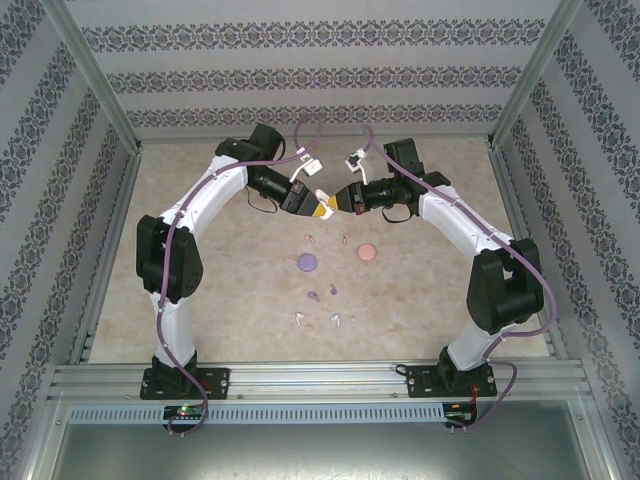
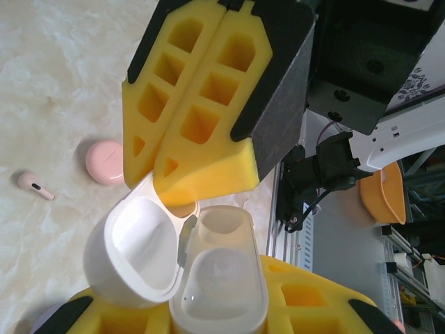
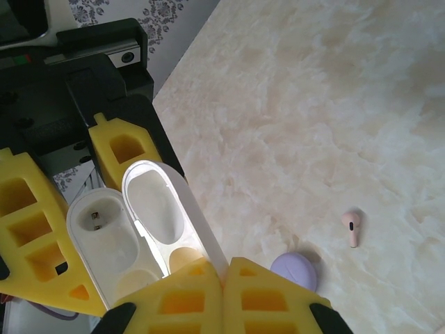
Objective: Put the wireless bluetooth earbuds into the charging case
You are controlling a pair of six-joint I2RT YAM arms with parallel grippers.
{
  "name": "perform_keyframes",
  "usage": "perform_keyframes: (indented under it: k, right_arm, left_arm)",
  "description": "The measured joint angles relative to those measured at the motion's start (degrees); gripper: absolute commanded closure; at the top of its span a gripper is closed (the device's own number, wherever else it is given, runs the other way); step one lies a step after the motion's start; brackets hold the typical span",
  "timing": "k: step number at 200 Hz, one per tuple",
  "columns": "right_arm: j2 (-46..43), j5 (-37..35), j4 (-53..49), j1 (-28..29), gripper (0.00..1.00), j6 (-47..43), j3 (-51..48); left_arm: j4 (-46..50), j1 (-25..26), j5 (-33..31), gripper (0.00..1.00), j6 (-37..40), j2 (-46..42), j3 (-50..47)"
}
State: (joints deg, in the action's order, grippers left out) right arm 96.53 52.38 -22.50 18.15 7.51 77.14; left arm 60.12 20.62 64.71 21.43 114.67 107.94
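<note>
My left claw (image 2: 215,303) is clamped on the white case (image 3: 132,223), with yellow pads (image 3: 28,229) on both sides of its lower half. I hold it above the table (image 1: 420,290), well back from my bases. The case stands open, its lid (image 2: 132,247) swung out on the hinge beside the base, both hollow sides showing. My right claw (image 3: 224,282) faces it from the other side, its two fingers (image 2: 208,104) pressed flat together with a thin seam between them. Their tips touch the lid's rim near the hinge. I cannot tell whether any of the rim is nipped in the seam.

The earbuds (image 1: 336,320) lie on the table, all apart from the white case. From above they are small specks scattered between my claws and my bases. Two lie just below the claws, two purple ones near the middle, and a few pale ones nearer to me. One pink earbud (image 3: 352,227) lies on its side, near the purple case (image 3: 295,270) but not touching it. The purple case and the pink case (image 2: 104,161) sit closed on the table, side by side with a gap between them, a little nearer to me than the raised white case.
</note>
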Motion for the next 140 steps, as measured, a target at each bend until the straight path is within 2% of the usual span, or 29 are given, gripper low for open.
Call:
perform_keyframes:
  k: [7, 29, 63, 95, 117, 140]
  right_arm:
    - [0.0, -0.3, 0.1, 0.0, 0.57, 0.3, 0.0]
    - [-0.2, -2.2, 0.5, -0.8, 0.40, 2.2, 0.0]
    - [-5.3, -5.7, 0.1, -1.6, 0.34, 5.0, -1.8]
    - [-12.8, -11.9, -1.0, -1.2, 0.23, 7.9, -5.6]
    - [-16.3, -18.4, -3.1, 0.2, 0.02, 9.8, -8.6]
    - [-18.3, -27.0, -6.3, 2.8, 0.02, 10.7, -11.0]
  left_arm:
    - [-0.1, 0.0, -0.1, 1.00, 0.0, 0.0, 0.0]
    - [-2.3, -0.2, -0.5, 1.00, -1.4, -0.8, -1.5]
    - [-11.1, -1.9, -3.0, 1.00, -6.0, -6.8, -11.2]
    - [-22.2, -3.5, -8.0, 1.00, -11.7, -18.1, -22.7]
    - [-30.7, -3.5, -12.0, 1.00, -16.0, -25.8, -29.7]
    - [-40.2, -3.5, -16.3, 1.00, -20.1, -32.1, -37.0]
